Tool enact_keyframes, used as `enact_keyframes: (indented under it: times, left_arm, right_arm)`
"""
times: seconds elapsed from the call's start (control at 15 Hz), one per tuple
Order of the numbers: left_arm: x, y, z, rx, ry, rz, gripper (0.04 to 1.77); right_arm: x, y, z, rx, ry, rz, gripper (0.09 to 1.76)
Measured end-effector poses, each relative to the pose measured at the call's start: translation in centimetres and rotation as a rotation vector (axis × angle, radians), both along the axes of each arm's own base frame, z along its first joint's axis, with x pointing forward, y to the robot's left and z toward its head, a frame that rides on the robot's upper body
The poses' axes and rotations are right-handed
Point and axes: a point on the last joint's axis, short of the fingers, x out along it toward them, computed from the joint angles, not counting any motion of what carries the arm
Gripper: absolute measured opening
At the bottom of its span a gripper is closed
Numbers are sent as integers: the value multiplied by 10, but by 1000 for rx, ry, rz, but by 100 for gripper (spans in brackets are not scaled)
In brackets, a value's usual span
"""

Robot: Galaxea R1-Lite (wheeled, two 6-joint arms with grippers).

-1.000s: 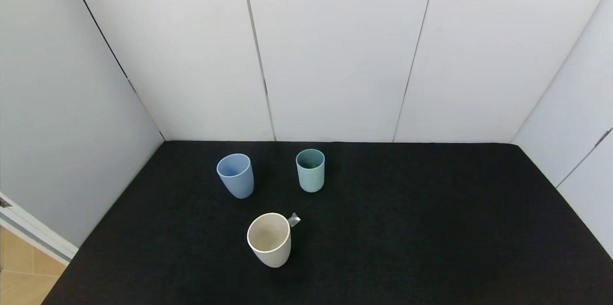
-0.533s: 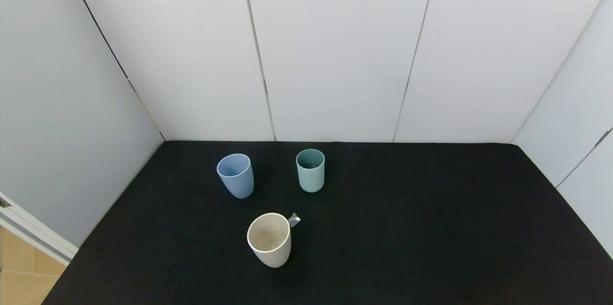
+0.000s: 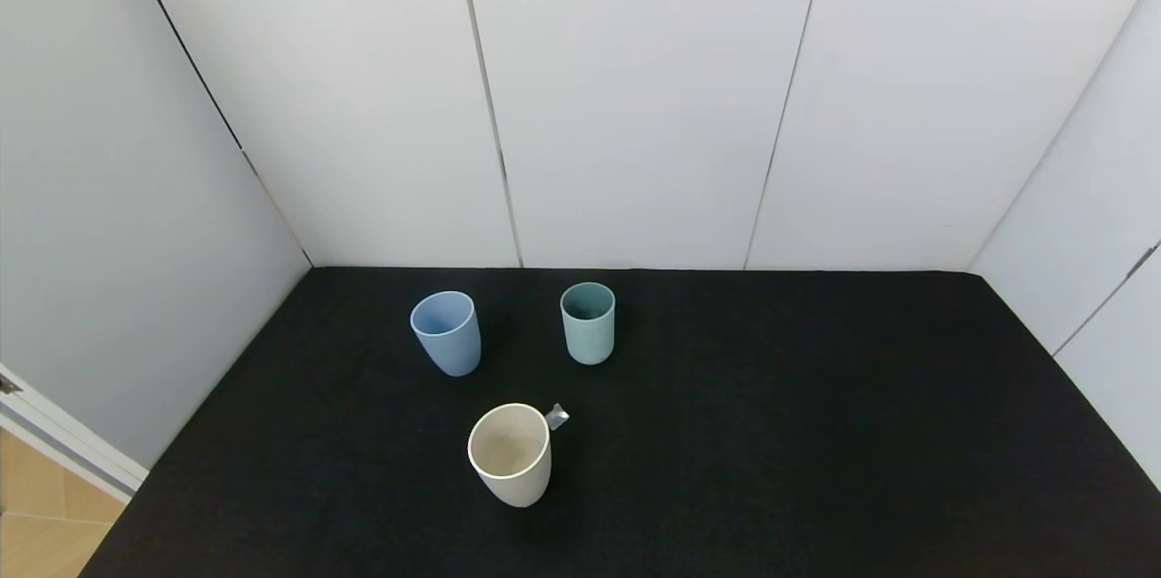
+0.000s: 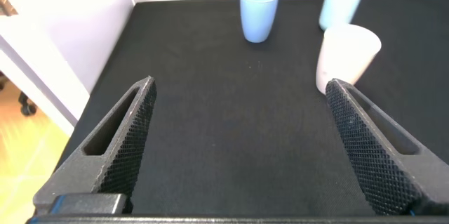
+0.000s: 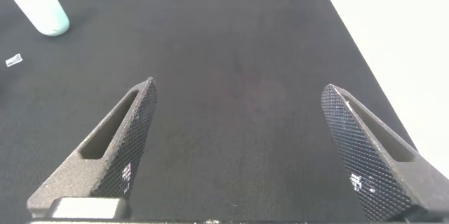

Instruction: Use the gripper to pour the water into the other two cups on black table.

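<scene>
- While neither arm shows in the head view, both wrist views show a hand hanging over the black surface [image 3: 771, 433], each with its two fingers spread wide and nothing between them.
- Left hand [image 4: 242, 154] is low above the near left part of the surface, facing the three cups; its textured black fingers [image 4: 119, 147] frame bare cloth.
- Right hand [image 5: 242, 150] is over the right side of the surface, well apart from the cups, with only the teal-green cup in its view, far off.
- Cream-white cup [image 3: 510, 455] stands upright nearest the robot, left of centre, a small scrap of clear tape [image 3: 557, 416] lying just beside its far right edge.
- Teal-green cup [image 3: 588, 322] stands upright farther back, near the rear wall.
- Light blue cup [image 3: 445, 332] stands to the left of the teal-green one, apart from it.
- Water cannot be made out in any cup.
</scene>
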Motion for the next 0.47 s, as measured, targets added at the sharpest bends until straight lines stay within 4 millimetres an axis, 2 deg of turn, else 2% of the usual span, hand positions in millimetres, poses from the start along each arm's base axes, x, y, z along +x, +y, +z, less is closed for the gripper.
enact_keyframes:
  times: [0.47]
  left_arm:
    - [0, 0, 0, -20, 0, 5, 172]
  right_arm:
    - [0, 0, 0, 0, 0, 0, 171]
